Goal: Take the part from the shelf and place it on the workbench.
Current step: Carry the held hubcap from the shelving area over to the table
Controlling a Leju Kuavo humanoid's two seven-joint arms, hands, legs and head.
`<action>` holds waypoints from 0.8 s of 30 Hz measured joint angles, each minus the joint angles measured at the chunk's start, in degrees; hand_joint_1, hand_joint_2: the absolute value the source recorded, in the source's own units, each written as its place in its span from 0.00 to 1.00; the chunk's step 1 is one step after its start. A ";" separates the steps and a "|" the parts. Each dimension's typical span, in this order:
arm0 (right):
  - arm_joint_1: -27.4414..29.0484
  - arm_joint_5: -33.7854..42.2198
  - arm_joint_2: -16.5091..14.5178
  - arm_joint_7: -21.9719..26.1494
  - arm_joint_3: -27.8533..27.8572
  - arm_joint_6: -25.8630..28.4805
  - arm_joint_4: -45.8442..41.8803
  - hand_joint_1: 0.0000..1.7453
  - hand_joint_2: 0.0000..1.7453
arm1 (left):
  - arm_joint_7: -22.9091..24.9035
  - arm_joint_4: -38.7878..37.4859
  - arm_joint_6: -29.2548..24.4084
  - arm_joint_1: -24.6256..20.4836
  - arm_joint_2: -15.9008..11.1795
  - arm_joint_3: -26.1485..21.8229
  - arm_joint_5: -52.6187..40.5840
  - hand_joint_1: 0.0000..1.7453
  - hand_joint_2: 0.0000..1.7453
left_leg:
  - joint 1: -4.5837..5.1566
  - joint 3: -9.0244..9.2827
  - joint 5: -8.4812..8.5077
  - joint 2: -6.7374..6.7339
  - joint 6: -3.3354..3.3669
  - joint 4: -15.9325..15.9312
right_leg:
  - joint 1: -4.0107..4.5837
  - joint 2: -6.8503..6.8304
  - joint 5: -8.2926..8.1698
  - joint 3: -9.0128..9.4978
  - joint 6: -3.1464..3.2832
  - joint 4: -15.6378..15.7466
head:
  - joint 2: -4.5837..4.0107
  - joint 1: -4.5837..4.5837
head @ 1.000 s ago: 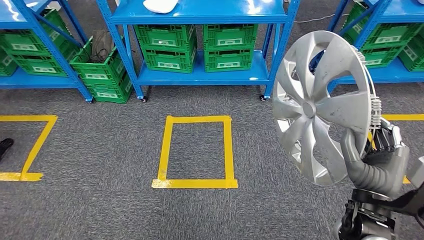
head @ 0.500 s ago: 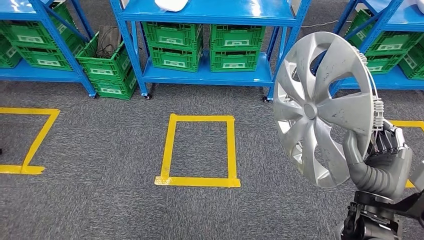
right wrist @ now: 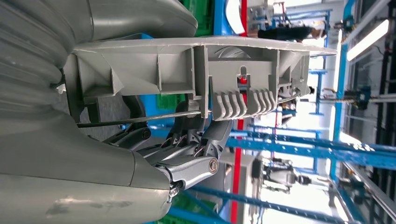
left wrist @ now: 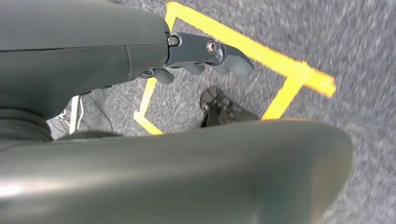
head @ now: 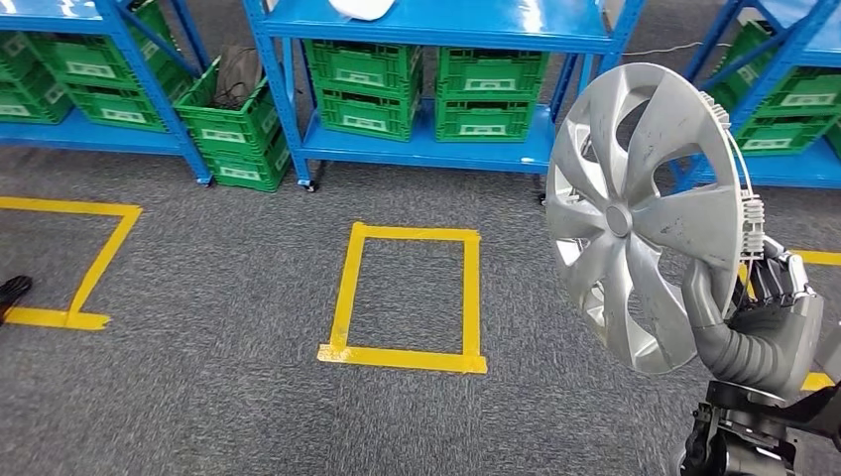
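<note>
The part is a silver wheel cover [head: 635, 213] with several curved spokes, held upright at the right of the head view. My right hand [head: 764, 317] grips its right edge, thumb on the front face and fingers behind. From the right wrist, the cover's ribbed rim [right wrist: 187, 60] lies between the thumb and the dark fingers [right wrist: 201, 140]. My left hand [left wrist: 93, 60] hangs over the grey carpet, holding nothing, its fingers apart from the thumb.
Blue shelves [head: 426, 149] with green crates [head: 362, 94] run along the back, and a white object [head: 362, 8] lies on the top shelf. Yellow tape marks a rectangle [head: 342, 297] on the carpet ahead and another [head: 99, 268] at the left. A dark object [head: 12, 293] is at the left edge.
The whole picture has shifted to the right, so the camera has turned left. The wheel cover stays in my right hand in the same pose.
</note>
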State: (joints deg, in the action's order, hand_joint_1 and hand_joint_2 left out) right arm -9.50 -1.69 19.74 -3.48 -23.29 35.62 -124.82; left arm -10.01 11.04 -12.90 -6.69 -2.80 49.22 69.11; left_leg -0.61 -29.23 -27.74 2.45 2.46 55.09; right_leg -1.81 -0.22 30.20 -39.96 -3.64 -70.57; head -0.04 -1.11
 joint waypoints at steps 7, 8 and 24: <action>-0.45 -0.14 -0.09 -0.18 -0.67 -0.08 0.28 1.00 1.00 | 0.03 0.00 0.04 0.00 -0.03 0.01 -0.03 0.00 0.00 | -0.94 -2.06 -1.09 3.69 -3.07 2.35 | -0.32 2.46 -2.72 6.50 1.19 11.70 | 0.00 -0.06; -0.53 -0.16 -0.11 -0.25 -0.78 -0.10 0.32 1.00 1.00 | 0.04 0.00 0.04 0.11 -0.01 0.02 -0.04 0.00 0.00 | -0.93 -2.47 -1.43 3.13 -3.34 2.84 | -0.31 1.89 -2.68 6.66 1.67 11.80 | 0.00 0.13; -1.34 -0.27 -0.61 -0.67 -1.68 -0.39 0.61 1.00 1.00 | 0.15 -0.01 0.01 0.01 -0.16 0.03 -0.19 0.00 0.00 | 0.54 -4.79 1.74 -3.50 -0.82 2.43 | 1.40 -3.28 -0.62 6.98 1.52 10.56 | 0.00 2.82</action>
State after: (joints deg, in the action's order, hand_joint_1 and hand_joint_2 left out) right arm -10.83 -1.97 19.12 -4.15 -24.97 35.23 -124.21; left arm -9.86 11.03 -12.89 -6.68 -2.96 49.25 68.93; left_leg -0.07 -34.03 -26.00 -1.05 1.64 57.52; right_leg -0.41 -3.50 29.59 -32.98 -2.12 -60.01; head -0.04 1.70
